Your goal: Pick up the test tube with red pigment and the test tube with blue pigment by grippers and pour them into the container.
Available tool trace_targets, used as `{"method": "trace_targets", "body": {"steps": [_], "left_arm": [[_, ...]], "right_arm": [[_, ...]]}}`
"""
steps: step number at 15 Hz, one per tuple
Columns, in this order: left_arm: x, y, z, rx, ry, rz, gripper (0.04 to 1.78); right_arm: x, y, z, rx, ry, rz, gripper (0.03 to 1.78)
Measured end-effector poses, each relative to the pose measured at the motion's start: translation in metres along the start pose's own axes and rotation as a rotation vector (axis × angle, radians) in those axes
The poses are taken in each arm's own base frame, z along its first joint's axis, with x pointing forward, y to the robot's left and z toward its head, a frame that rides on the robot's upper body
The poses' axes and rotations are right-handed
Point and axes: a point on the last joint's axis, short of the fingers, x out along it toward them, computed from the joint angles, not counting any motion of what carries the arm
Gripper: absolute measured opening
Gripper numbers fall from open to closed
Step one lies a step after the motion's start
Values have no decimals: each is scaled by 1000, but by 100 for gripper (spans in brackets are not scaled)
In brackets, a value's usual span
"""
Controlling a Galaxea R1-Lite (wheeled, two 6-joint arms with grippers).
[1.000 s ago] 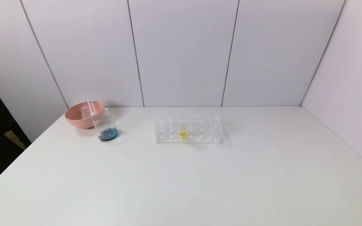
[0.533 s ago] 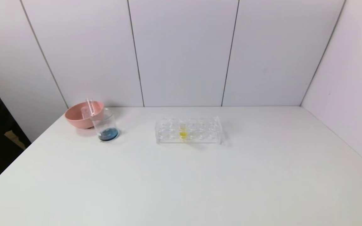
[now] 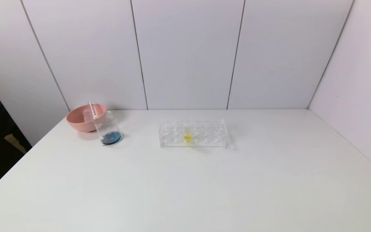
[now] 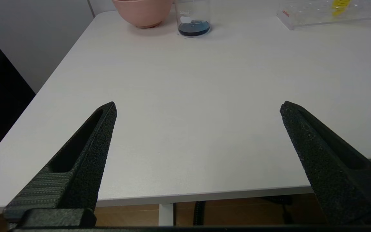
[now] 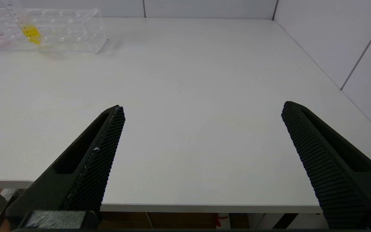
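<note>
While both arms sit parked off the near edge, the matte white table [image 3: 204,180] carries only three groups of ware. Largest is the clear plastic tube rack [image 3: 193,133], a rectangular block with rows of round wells, holding one yellow-liquid tube [image 3: 187,135] upright near its middle. Well apart to the robot's left stands a smooth pink bowl [image 3: 81,119] with empty clear tubes [image 3: 92,110] leaning inside it; which tube held which pigment cannot be told. Just beside the bowl, on its nearer side, is the container [image 3: 108,131], a straight-walled glass beaker with a shallow layer of dark blue liquid at the bottom.

Left gripper [image 4: 198,108]: textured black fingers spread wide, nothing between them. Right gripper [image 5: 203,109]: likewise spread and empty.

Against the earlier head views, no object on the table has shifted.
</note>
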Motion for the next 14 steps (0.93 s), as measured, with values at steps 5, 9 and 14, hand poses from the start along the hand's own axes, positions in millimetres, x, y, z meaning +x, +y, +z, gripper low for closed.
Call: {"method": "trace_targets", "body": {"steps": [5,9,14], "left_arm": [[0,0,0,-3,1,0,177],[0,0,0,-3,1,0,177],[0,0,0,-3,1,0,177]], "right_arm": [[0,0,0,0,0,0,177],[0,0,0,-5,0,-1,177],[0,0,0,0,-1,0,177]]}}
